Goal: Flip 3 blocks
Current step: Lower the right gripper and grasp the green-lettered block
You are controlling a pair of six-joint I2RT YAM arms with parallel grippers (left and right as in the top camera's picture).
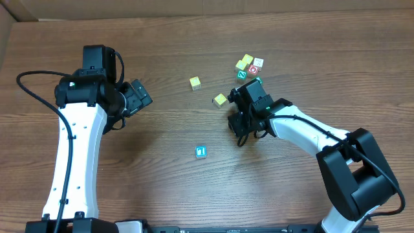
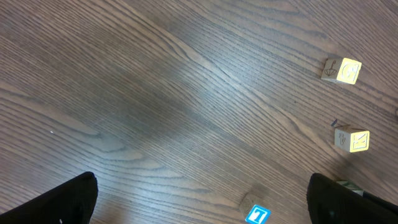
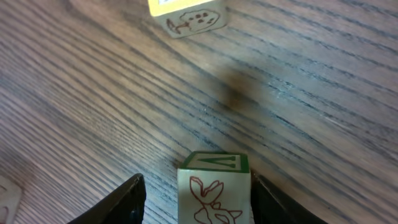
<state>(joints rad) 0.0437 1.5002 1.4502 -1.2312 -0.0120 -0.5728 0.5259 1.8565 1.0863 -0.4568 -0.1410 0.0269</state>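
The right claw (image 3: 199, 196) sits low over the table (image 3: 74, 93), jaws apart around a cream-topped cube (image 3: 214, 186) with a gap on one side. The overhead view hides that cube beneath the claw, and the pale yellow block (image 3: 186, 14) lies just beyond. The left claw (image 1: 141, 96) hangs wide open well to the left; its wrist view catches the blue block (image 2: 257, 214) at the lower edge, and only the overhead view shows the cream-white block (image 1: 258, 62) in the far cluster.

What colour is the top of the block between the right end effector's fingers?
Cream; the block shows best in the right wrist view.
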